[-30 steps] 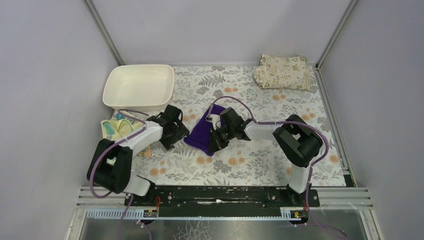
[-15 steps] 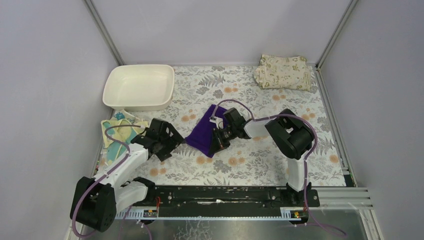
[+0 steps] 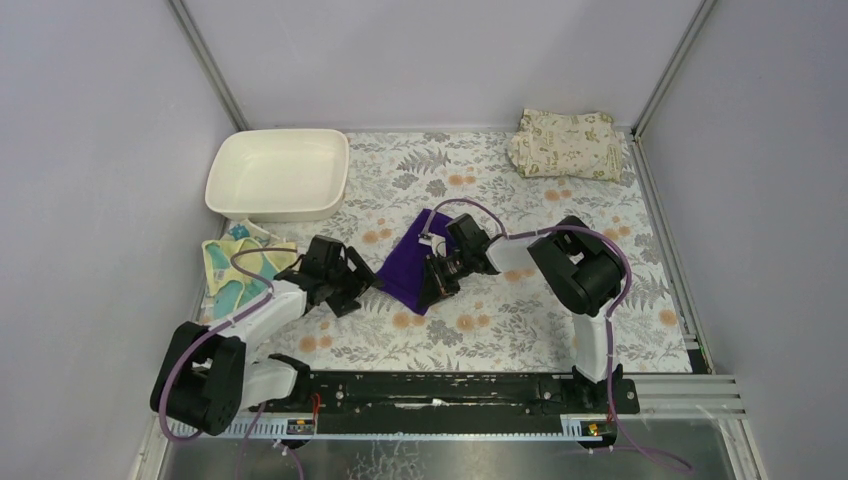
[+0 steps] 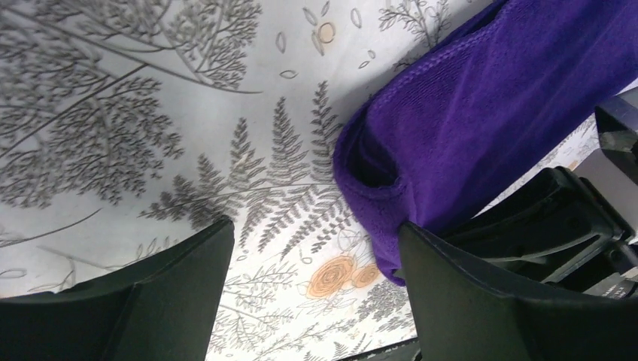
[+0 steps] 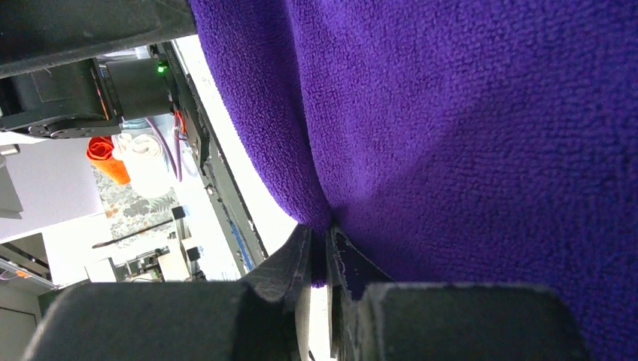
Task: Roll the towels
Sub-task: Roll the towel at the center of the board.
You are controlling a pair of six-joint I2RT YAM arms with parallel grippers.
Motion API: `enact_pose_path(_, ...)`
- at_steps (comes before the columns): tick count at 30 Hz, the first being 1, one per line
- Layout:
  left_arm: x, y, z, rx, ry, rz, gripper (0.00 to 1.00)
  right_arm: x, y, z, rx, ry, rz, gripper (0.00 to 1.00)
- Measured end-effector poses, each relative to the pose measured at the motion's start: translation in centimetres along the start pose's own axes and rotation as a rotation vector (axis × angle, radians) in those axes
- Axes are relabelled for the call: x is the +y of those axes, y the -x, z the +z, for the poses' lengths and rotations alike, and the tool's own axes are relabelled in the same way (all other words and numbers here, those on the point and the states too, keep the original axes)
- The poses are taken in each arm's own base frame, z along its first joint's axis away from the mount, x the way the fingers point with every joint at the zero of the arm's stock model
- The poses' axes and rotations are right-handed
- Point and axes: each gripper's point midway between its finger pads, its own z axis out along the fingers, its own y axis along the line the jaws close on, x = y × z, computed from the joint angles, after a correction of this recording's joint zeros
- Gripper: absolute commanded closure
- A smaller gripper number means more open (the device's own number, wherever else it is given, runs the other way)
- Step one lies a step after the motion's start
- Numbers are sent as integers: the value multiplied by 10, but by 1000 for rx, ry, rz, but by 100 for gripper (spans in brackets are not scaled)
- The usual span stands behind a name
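Tightly, right fingers (image 5: 295, 265) pinch the purple towel (image 4: 496, 113); left fingers (image 4: 169, 301) gape at its corner.

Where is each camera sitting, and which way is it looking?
Top external: high up behind the robot, looking down on the table; the whole left arm and right arm show.
Left wrist: low over the table, facing the purple towel; the open left gripper frames the bottom.
Right wrist: pressed close against the towel; the right gripper pinches a fold.
Shared: all three see the purple towel.
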Motion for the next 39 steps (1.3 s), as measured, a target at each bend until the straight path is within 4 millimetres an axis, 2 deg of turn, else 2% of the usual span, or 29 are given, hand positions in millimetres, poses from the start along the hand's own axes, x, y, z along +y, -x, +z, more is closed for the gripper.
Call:
enact_pose_path(3,-6,3,6,4,-9,0,28,0,0,0,4,-7,4,89)
enact_pose_path(8,-11,7,14,9,-8,-6,44,0,1,-1,11,-20,9,86)
enact_pose_path(16,-16,12,25,22,14,-27,52,-2,5,-5,16,-65,0,77)
enact_pose_path(24,-23,17,35,32,33,-54,59,0,16,-22,-28,-180,-75,65)
enact_pose_path(28,-26,20,38,36,39,-66,59,8,27,-38,-80,-294,-180,59)
enact_pose_path(31,-27,20,40,37,42,-76,59,21,33,-43,-116,-387,-298,55)
enact_pose_path(36,-28,20,40,37,43,-79,59,51,27,-32,-129,-481,-510,52)
enact_pose_path(39,-28,21,40,37,45,-79,59,59,19,-21,-113,-516,-598,51)
